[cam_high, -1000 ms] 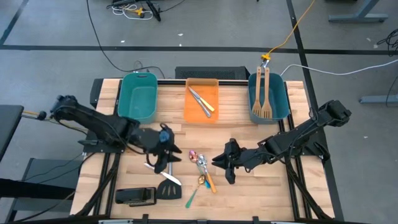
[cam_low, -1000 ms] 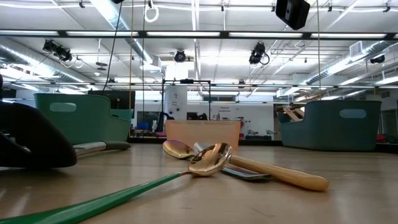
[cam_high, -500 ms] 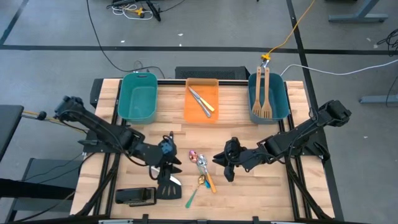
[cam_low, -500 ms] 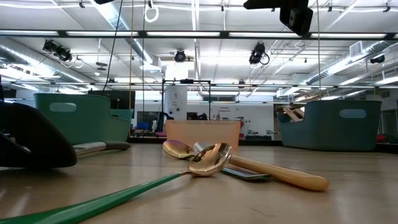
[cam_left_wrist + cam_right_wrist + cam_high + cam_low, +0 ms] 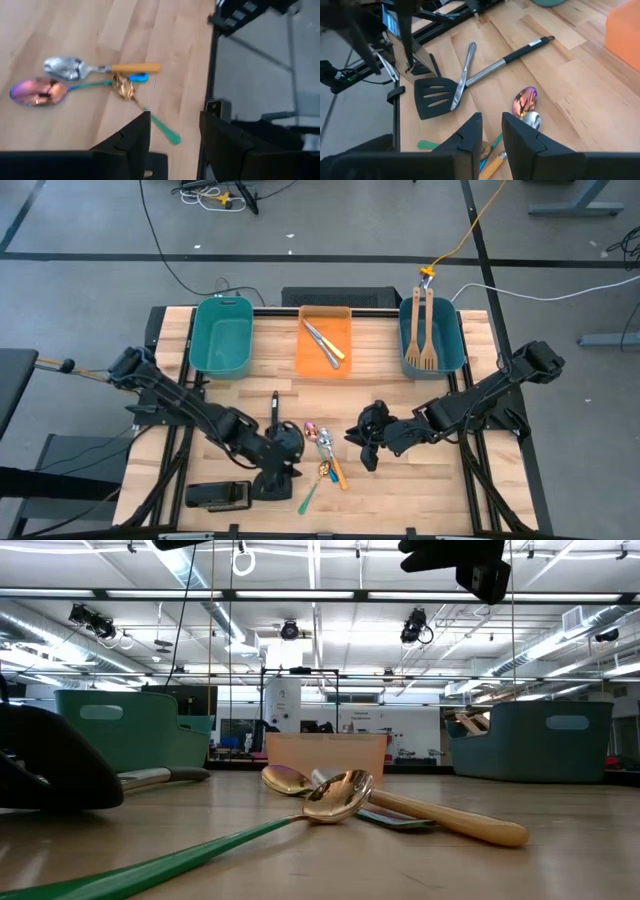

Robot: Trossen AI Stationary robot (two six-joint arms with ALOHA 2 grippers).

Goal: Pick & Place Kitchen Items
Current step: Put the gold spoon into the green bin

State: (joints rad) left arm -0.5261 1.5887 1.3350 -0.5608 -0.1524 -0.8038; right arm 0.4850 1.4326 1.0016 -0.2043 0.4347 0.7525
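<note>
Several spoons lie in a loose cluster on the table's middle near part: an iridescent one, a silver one with an orange handle, and a gold one with a green handle. A black spatula with a steel handle lies to their left, and a silver knife rests across it. My left gripper hangs open over the spatula's head end, a little left of the spoons, touching nothing. My right gripper hovers right of the spoons, narrowly open and empty.
Along the far edge stand a teal bin, an orange bin holding cutlery, and a second teal bin with two wooden spatulas. A flat black block lies at the near left edge. Bare wood lies right of the spoons.
My left gripper has gone toward the table's near edge and a little to the right, sinking, from over the spatula's handle to over its head beside the spoons. Its fingers have stayed apart.
</note>
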